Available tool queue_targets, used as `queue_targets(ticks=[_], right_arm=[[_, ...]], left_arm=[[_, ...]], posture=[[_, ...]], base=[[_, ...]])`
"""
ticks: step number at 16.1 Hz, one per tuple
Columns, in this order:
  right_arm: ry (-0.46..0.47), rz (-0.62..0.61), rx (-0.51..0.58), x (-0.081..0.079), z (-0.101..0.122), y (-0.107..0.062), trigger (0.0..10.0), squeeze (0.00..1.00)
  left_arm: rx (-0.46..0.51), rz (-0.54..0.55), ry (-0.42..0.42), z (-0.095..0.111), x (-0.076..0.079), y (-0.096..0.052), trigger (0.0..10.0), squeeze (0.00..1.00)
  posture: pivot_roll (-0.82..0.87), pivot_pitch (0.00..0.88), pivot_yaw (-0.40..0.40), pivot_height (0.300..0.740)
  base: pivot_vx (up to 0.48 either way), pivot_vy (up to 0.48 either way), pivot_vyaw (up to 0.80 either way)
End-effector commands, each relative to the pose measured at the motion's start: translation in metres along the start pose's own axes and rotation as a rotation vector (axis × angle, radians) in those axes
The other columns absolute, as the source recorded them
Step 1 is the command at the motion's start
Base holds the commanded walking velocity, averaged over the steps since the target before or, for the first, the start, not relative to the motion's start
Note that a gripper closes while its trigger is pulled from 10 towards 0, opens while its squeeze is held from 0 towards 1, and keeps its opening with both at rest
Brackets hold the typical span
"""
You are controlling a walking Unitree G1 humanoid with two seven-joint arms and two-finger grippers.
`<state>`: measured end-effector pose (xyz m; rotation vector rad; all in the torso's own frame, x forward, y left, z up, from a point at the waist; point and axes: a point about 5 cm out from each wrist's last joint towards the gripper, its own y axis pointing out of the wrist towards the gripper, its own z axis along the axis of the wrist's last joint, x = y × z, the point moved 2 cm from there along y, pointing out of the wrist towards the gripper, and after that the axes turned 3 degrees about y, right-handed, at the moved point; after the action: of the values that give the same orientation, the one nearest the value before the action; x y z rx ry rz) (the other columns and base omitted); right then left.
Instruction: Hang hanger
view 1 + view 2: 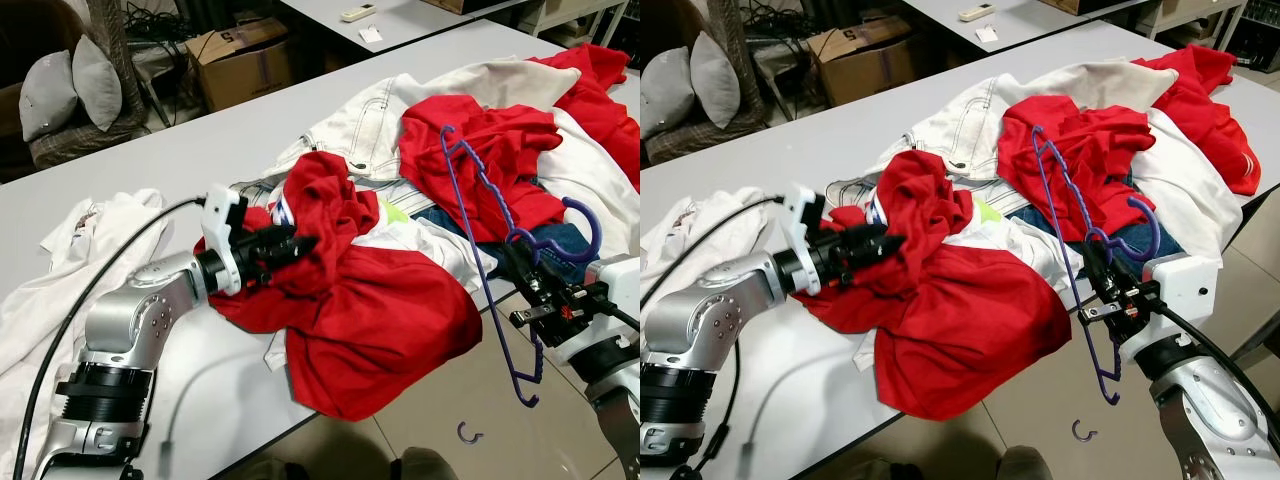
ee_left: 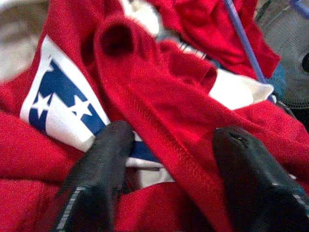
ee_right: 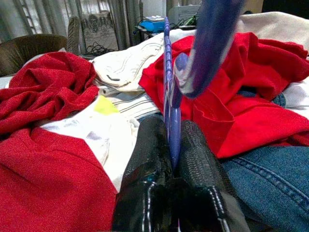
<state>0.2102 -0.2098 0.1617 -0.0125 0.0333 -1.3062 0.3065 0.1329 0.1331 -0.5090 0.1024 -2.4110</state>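
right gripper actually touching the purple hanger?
Touching. In the right wrist view the right gripper has both black fingers pressed against the purple hanger, clamped between them.

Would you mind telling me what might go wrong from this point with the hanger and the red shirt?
The right gripper pinches the purple hanger on one thin bar, so it may twist or slip. The left gripper is open around a fold of the red shirt; closing could catch several layers and drag the clothes pile.

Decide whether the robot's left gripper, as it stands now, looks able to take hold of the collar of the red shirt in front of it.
Probably yes. The left gripper is open, with a fold of the red shirt lying between its fingers; nothing blocks it. The right gripper holds the purple hanger apart from it.
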Motion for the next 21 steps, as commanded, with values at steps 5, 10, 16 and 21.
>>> queue_targets(ticks=[5,10,16,21], right_arm=[[0.003,0.004,0.012,-0.001,0.002,0.001,10.0,0.0],[0.003,0.001,0.008,0.0,0.002,0.0,10.0,0.0],[0.003,0.004,0.009,0.001,0.002,0.0,10.0,0.0],[0.006,0.0,0.01,0.001,0.002,0.0,10.0,0.0]], left_arm=[[0.183,-0.183,-0.175,0.03,0.025,0.002,10.0,1.0],[0.174,-0.155,-0.153,0.036,0.023,0.0,10.0,1.0],[0.054,0.001,0.038,0.03,0.006,-0.002,10.0,1.0],[0.021,-0.008,0.053,0.025,0.004,-0.002,10.0,1.0]], posture=[[-0.25,0.0,0.115,0.74],[-0.26,0.0,0.116,0.74],[-0.26,0.0,0.113,0.74],[-0.26,0.0,0.117,0.74]], base=[[0.0,0.0,0.0],[0.0,0.0,0.0],[0.0,0.0,0.0],[0.0,0.0,0.0]])
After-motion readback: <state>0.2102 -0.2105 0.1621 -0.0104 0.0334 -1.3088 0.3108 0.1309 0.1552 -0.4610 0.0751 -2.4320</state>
